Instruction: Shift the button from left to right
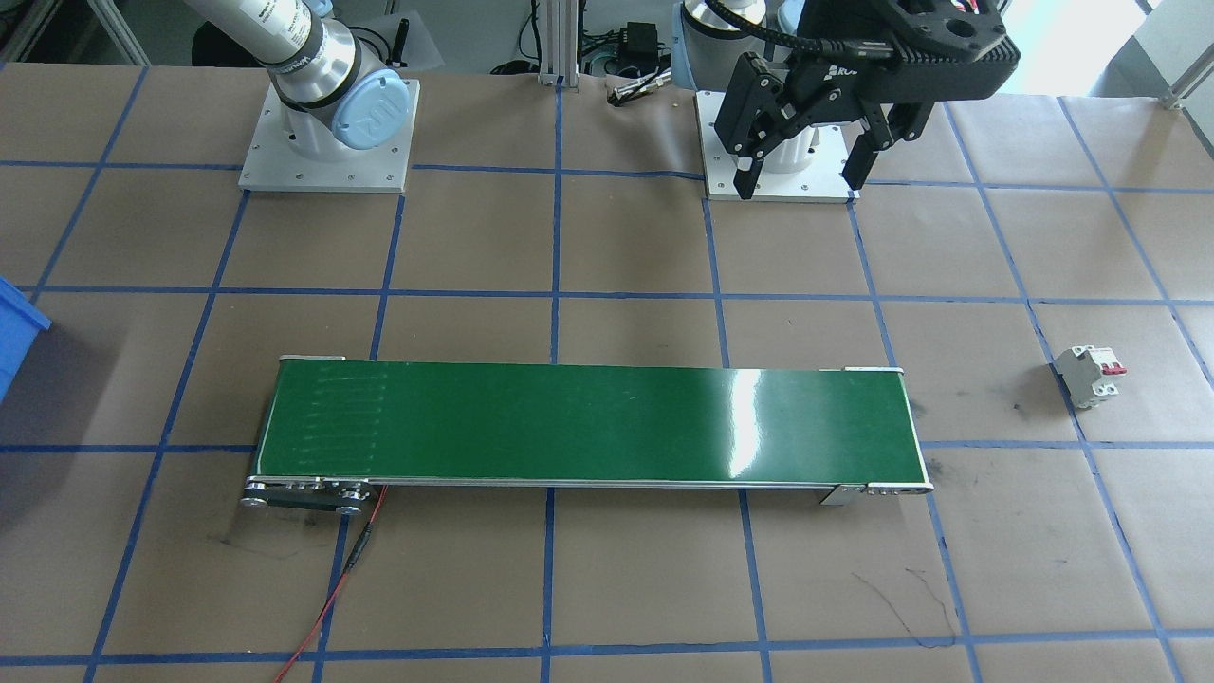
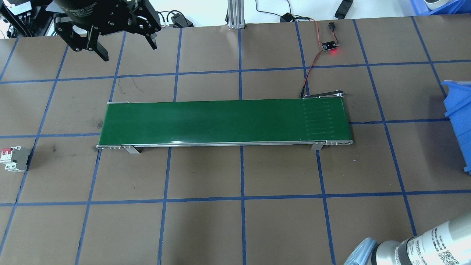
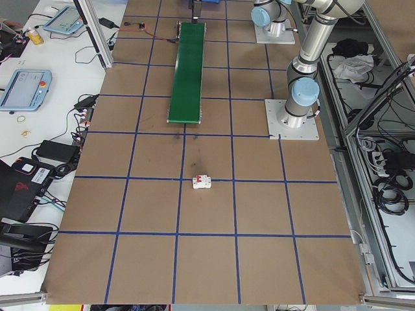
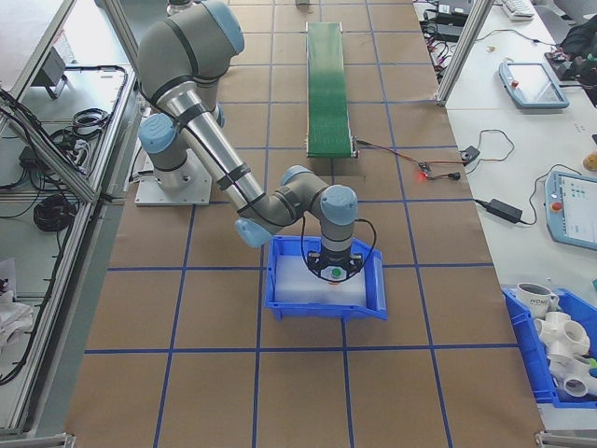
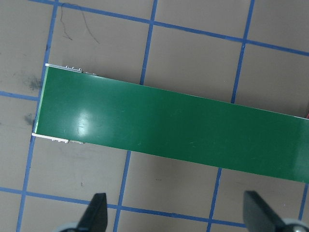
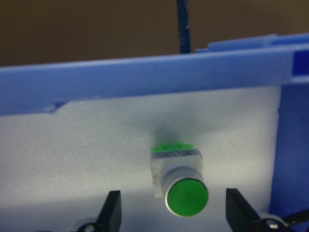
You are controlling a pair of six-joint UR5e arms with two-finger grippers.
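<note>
The button (image 6: 179, 169) has a round green cap, a white-grey body and a light-green base. It lies on white foam inside the blue bin (image 4: 373, 303). In the right wrist view my right gripper (image 6: 175, 193) is open, with one finger on each side of the button and neither touching it. My left gripper (image 2: 128, 51) hangs open and empty above the table, over the left half of the green conveyor belt (image 2: 224, 121). The left wrist view shows its two fingers spread wide over that belt (image 5: 169, 125).
A white circuit breaker (image 2: 14, 159) with red toggles stands on the table at my far left. A red wire runs from the belt's right end to a small lit board (image 2: 330, 46). The blue bin (image 2: 456, 117) sits at the right edge.
</note>
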